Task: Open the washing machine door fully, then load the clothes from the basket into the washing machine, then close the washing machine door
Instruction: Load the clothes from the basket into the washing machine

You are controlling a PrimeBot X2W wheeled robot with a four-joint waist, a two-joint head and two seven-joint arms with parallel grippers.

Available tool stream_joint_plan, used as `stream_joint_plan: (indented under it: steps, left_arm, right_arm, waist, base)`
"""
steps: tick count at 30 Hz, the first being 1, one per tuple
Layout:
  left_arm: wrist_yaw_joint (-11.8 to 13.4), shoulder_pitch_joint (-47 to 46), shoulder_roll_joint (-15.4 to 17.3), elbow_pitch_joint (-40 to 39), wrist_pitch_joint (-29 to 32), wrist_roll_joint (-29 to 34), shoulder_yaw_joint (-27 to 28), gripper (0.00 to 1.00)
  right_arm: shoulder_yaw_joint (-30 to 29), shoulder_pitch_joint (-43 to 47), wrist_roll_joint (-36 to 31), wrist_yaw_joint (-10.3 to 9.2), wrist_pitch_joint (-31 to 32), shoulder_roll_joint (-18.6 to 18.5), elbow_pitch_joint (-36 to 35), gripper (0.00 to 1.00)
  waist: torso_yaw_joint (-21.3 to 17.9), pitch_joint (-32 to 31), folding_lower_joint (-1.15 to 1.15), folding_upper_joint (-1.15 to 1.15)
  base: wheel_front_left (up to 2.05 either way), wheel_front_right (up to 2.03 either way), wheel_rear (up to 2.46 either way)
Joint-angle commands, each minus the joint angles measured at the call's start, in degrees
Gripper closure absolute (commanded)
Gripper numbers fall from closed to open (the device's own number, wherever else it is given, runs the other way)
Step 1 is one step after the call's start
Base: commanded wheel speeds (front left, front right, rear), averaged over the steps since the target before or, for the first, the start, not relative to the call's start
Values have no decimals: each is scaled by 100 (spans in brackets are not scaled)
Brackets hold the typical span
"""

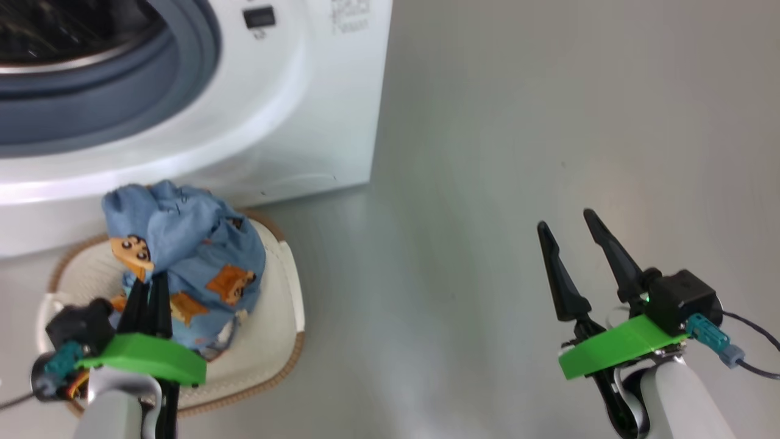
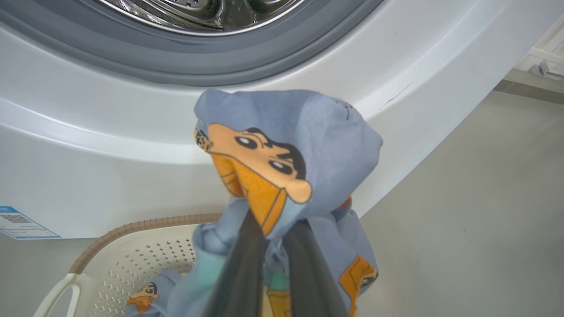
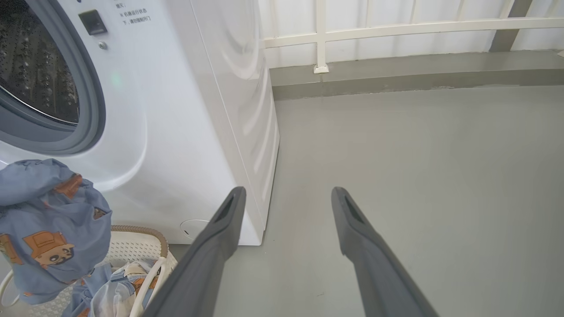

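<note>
In the lower left of the head view, the left gripper (image 1: 151, 286) is clamped on a bunched piece of the clothes (image 1: 183, 244), light-blue fabric printed with orange-brown cartoon figures. The bundle hangs above the basket (image 1: 277, 317), which sits on the floor against the front of the washing machine (image 1: 292, 110). In the left wrist view the two dark fingers pinch a fold low in the bundle, and the rest billows above and around them. More cloth lies in the basket at the bottom left of the right wrist view. The fabric looks light, soft and limp, so it will likely sag, trail and drape rather than keep a shape. A pinch deep into a thick gathered fold seems safer than one on a loose edge. The grey rubber gasket (image 1: 122, 116) and the open drum mouth fill the upper left of the head view, just above the bundle. A trailing hem could catch on the gasket lip or the basket rim. At the lower right, the right gripper (image 1: 565, 221) is spread wide and empty over bare grey floor (image 1: 487, 183), with plenty of free room around it.
</note>
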Motion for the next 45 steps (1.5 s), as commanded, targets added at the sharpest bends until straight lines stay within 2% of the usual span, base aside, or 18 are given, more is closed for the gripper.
stream_joint_plan:
  steps: [1, 8, 22, 30, 45]
  left_arm:
    - [41, 248, 93, -315, -69, 131, 228, 100]
    - [116, 1003, -104, -1306, -70, 527, 456, 100]
    - [168, 2084, -239, -2479, -70, 989, 515, 100]
    - [210, 2440, -254, -2806, -70, 1250, 418, 100]
    - [310, 2779, -268, -2926, -70, 1151, 350, 100]
  right_arm:
    - [102, 180, 1, 35, -69, -49, -93, 0]
    - [66, 482, -16, 35, -69, -137, -7, 0]
    - [-14, 1003, -109, 35, -69, -207, -11, 0]
    - [-143, 1193, -123, 35, -69, -207, -65, 0]
    - [-188, 1380, -151, 35, -69, -177, -65, 0]
  waist:
    - [237, -547, 0, 0]
    - [426, -1226, 0, 0]
    - [720, -2075, 0, 0]
    - [843, -2288, 0, 0]
    - [886, -2451, 0, 0]
  base:
    - [0, 0, 0]
    - [0, 0, 0]
    - [0, 0, 0]
    - [0, 0, 0]
    - [0, 0, 0]
